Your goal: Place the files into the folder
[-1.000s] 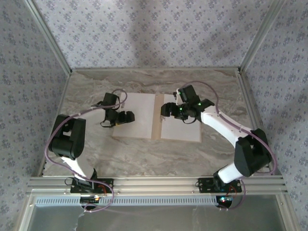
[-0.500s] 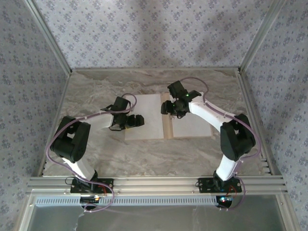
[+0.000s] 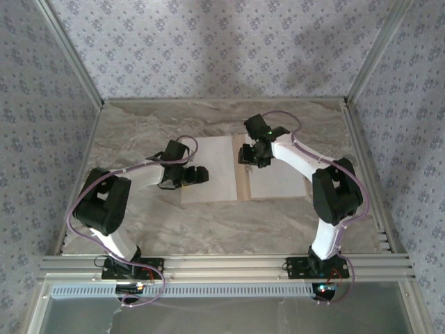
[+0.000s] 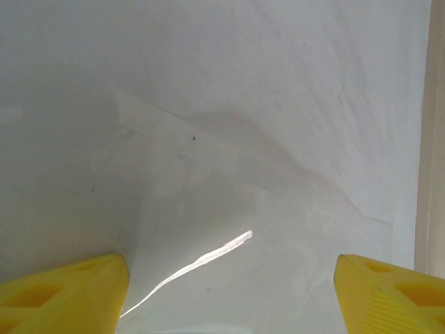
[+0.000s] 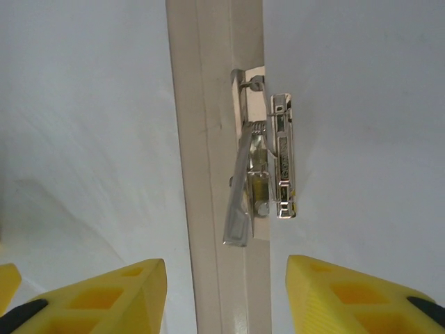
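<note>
Top view: the folder (image 3: 242, 189) lies open at centre, with files (image 3: 217, 167) on both leaves. Left wrist: the left gripper (image 4: 233, 296), fingers apart, hovers over a white file. Right wrist: the right gripper (image 5: 226, 296), fingers apart, flanks the crease (image 5: 208, 174), with the metal clip (image 5: 263, 182) just beyond.

Top external: high above and behind the arm bases (image 3: 132, 268), facing down and forward over the whole table (image 3: 125, 125).
Left wrist: pressed close, looking down onto a white sheet (image 4: 243, 104).
Right wrist: equally close, looking down onto the folder (image 5: 208, 104) crease and its metal clip (image 5: 268, 174).
Shared: the top view holds both close-up patches.
</note>
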`<move>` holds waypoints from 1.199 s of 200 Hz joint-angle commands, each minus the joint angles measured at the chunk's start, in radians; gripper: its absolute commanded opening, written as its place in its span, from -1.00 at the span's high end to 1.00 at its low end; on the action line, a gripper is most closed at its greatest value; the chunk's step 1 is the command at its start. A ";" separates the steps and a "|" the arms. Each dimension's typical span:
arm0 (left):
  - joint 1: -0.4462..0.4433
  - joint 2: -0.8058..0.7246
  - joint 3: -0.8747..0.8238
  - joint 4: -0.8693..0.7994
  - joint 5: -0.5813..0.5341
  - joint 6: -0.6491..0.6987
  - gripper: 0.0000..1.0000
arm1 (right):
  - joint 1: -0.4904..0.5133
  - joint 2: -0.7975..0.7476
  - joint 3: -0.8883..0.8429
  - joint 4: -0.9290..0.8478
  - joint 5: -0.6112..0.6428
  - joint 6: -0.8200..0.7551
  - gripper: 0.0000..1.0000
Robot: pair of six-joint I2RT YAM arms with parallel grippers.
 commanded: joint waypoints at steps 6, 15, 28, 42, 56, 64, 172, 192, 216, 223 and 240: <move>-0.010 0.013 0.003 -0.078 -0.013 0.006 -0.58 | -0.005 0.038 0.038 -0.017 -0.023 -0.008 0.12; -0.010 0.013 0.003 -0.079 -0.013 0.009 -0.58 | -0.005 0.049 0.049 -0.026 -0.022 -0.009 0.15; -0.010 0.016 0.006 -0.081 -0.013 0.014 -0.58 | -0.005 0.064 0.067 -0.041 -0.013 -0.012 0.21; -0.010 0.024 0.009 -0.087 -0.015 0.024 -0.58 | -0.005 0.079 0.081 -0.054 -0.008 -0.013 0.28; -0.010 0.031 0.008 -0.089 -0.025 0.025 -0.58 | -0.004 0.093 0.097 -0.069 -0.006 -0.015 0.33; -0.011 0.033 0.006 -0.089 -0.026 0.025 -0.58 | -0.002 0.097 0.103 -0.074 -0.003 -0.017 0.33; -0.011 0.043 0.022 -0.114 -0.031 0.048 -0.58 | -0.009 0.116 0.117 -0.087 0.017 -0.022 0.50; -0.010 0.046 0.023 -0.118 -0.035 0.046 -0.58 | -0.014 0.116 0.117 -0.089 0.019 -0.022 0.58; -0.011 0.046 0.025 -0.122 -0.034 0.046 -0.58 | -0.017 0.114 0.117 -0.088 0.015 -0.022 0.60; -0.011 0.048 0.026 -0.125 -0.036 0.047 -0.58 | -0.018 0.114 0.119 -0.087 0.012 -0.022 0.60; -0.011 0.049 0.030 -0.131 -0.037 0.049 -0.58 | -0.017 0.115 0.119 -0.087 0.005 -0.022 0.59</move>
